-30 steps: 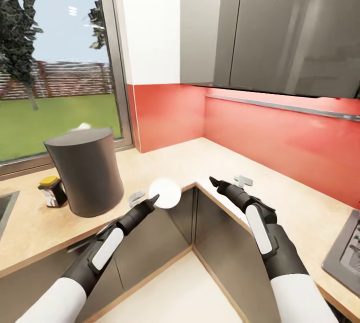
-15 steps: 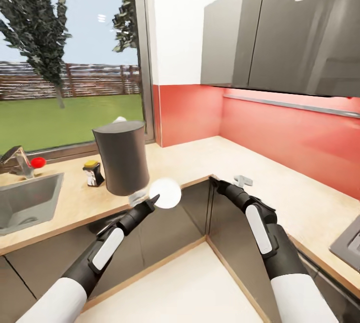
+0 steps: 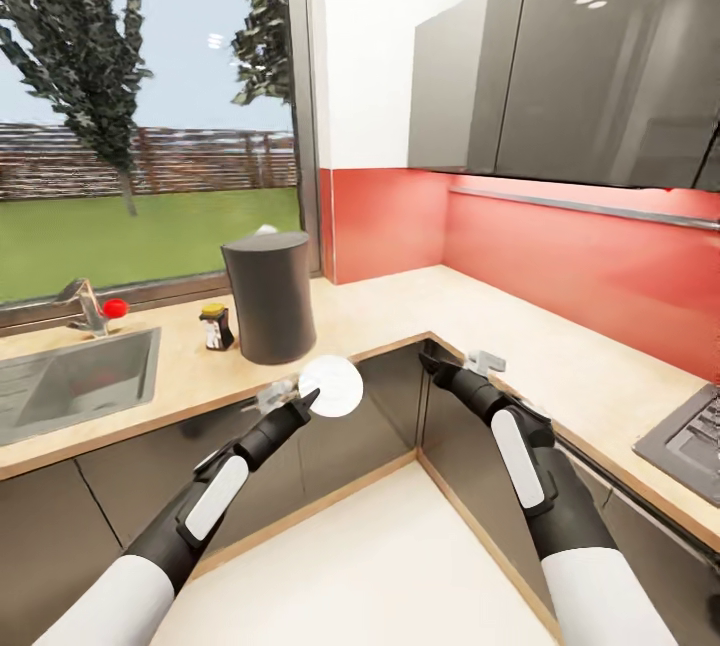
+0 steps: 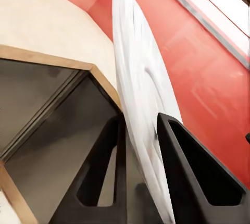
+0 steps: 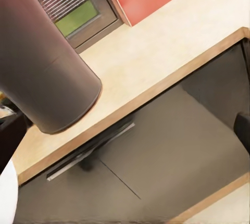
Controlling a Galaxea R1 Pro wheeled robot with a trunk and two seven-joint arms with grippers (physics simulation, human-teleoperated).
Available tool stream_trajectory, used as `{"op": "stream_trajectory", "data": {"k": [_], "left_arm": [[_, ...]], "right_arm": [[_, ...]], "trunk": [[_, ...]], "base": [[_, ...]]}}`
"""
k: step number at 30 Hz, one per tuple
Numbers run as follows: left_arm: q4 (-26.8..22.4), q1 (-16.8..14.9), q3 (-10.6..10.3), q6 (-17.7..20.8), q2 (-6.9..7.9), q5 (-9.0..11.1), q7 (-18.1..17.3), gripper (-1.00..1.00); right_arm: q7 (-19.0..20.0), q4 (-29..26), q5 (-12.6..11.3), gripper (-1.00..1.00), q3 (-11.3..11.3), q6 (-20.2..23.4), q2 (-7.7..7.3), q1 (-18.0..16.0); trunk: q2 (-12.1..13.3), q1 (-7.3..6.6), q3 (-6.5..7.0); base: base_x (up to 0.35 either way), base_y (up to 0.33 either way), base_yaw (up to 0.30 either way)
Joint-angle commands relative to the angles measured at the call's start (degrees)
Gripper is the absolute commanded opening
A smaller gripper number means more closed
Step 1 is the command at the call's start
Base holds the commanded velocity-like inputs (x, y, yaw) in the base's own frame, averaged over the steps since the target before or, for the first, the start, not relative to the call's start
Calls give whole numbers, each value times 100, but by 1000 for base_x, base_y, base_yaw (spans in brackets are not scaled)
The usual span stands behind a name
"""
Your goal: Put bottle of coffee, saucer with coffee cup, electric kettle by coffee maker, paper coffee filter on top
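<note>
The left gripper (image 3: 309, 396) clamps the round white saucer (image 3: 331, 386) on edge, near the beige surface (image 3: 400, 306) and tall grey cylindrical coffee maker (image 3: 270, 296). The right gripper (image 3: 428, 363) is wide open.

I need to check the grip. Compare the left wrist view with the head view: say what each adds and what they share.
Left wrist view alone: the two fingers clamp the white saucer by its edge, one each side.

Head view alone: the coffee maker and coffee bottle on the counter, the sink, the right gripper.

Both: saucer, left gripper, red wall, counter corner.
</note>
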Motion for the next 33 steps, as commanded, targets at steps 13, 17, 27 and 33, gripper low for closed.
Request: {"op": "stream_trajectory", "data": {"k": [13, 17, 27, 33], "left_arm": [[19, -3, 7, 23, 61, 50, 7, -100], [48, -3, 14, 23, 70, 43, 7, -100], [84, 4, 221, 38, 217, 60, -1, -100], [83, 130, 250, 40, 289, 149, -2, -100]], "right_arm": [[12, 61, 27, 100, 6, 40, 4, -3], [17, 423, 35, 100, 20, 35, 8, -3], [21, 3153, 592, 100, 634, -9, 10, -3], [6, 5297, 1059, 100, 787, -630, 43, -3]], "trunk": [[-10, -1, -9], [-10, -1, -9], [-10, -1, -9], [-10, -1, -9]], "base": [[-109, 33, 0], [-2, 0, 0], [0, 0, 0], [0, 0, 0]]}}
